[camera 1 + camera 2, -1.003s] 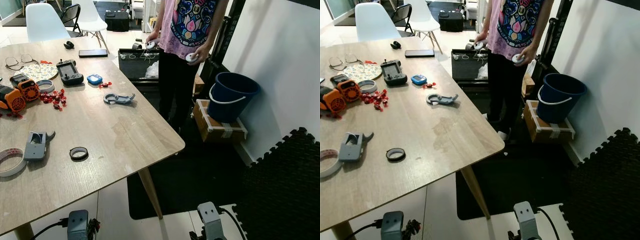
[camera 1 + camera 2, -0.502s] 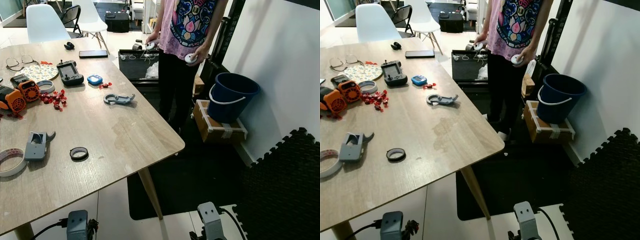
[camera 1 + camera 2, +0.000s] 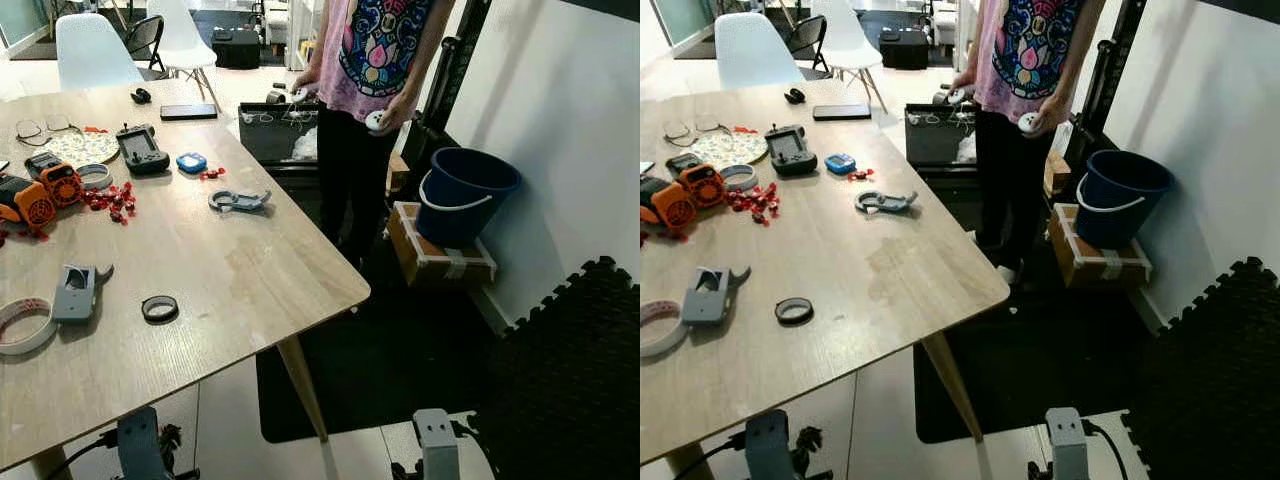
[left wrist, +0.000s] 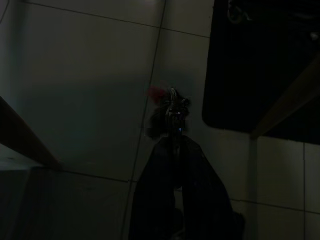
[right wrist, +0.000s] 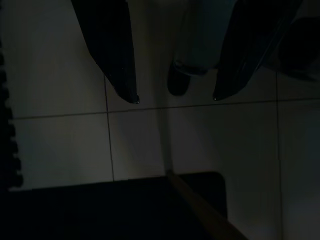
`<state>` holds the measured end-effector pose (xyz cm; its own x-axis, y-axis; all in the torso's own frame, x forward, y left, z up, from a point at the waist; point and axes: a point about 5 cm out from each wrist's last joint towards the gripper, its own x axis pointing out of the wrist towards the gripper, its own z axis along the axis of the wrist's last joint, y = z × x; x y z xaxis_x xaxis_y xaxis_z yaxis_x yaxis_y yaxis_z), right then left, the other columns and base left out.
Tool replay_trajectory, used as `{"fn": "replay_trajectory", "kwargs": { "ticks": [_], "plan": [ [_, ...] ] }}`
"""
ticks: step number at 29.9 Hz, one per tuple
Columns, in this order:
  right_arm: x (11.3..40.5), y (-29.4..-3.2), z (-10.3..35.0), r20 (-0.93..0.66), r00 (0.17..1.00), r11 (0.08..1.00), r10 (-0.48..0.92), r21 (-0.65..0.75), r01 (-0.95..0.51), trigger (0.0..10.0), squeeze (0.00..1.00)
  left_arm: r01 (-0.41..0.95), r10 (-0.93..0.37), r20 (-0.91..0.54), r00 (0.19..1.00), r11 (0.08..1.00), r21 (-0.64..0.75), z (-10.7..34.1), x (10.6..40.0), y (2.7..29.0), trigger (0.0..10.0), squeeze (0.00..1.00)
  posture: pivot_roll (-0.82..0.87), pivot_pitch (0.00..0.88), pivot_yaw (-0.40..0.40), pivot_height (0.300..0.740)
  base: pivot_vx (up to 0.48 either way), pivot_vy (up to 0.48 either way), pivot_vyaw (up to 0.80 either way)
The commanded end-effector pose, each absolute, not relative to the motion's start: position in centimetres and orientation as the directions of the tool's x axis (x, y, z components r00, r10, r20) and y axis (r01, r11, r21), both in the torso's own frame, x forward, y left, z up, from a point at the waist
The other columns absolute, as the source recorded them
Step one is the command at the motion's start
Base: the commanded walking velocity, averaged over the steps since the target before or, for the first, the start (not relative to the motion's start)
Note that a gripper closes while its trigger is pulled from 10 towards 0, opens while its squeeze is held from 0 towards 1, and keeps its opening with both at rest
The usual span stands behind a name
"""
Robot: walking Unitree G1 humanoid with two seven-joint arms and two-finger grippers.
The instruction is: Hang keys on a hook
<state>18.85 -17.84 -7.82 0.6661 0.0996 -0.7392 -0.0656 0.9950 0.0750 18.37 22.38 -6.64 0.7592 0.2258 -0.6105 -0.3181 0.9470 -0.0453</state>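
In the dark left wrist view my left gripper (image 4: 173,139) is shut on a small bunch of keys (image 4: 170,111) with a red tag, hanging low over the tiled floor beside the table. In the right wrist view my right gripper (image 5: 175,99) is open and empty above the tiles. Both wrists show at the bottom of the left eye view, the left arm (image 3: 140,452) and the right arm (image 3: 436,448). A grey hook-shaped piece (image 3: 238,201) lies on the wooden table (image 3: 250,290), far from both grippers.
A person (image 3: 375,90) holding two white controllers stands past the table's far right corner. A blue bucket (image 3: 462,193) sits on a box by the white wall. Black foam mats (image 3: 570,370) cover the floor at right. Tape rolls (image 3: 25,325), tools and red bits lie on the table.
The camera has shifted slightly. At the bottom edge my left wrist has moved a little left and my right wrist a little right. Nothing on the table has moved.
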Motion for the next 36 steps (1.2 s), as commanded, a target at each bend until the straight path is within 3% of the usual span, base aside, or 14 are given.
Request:
{"fn": "replay_trajectory", "kwargs": {
  "ticks": [1, 36],
  "plan": [
    [18.36, -18.21, -8.07, -0.754, 0.652, 0.997, 0.077, 0.071, -0.036, 10.0, 0.0, -0.31, 0.224, -0.625, 0.747, 0.95, -0.03, -6.88, 18.18, 21.92, 10.0, 0.0, 0.06, 0.025, -0.031, 0.74, 0.0, 0.0, 0.0],
    [19.05, -17.46, -7.72, -0.742, 0.654, 0.984, 0.147, 0.044, -0.171, 10.0, 0.0, -0.232, 0.19, -0.62, 0.761, 0.973, 0.013, -6.92, 17.98, 21.34, 10.0, 0.0, 0.06, 0.043, -0.028, 0.74, 0.0, 0.0, 0.0]
  ]
}}
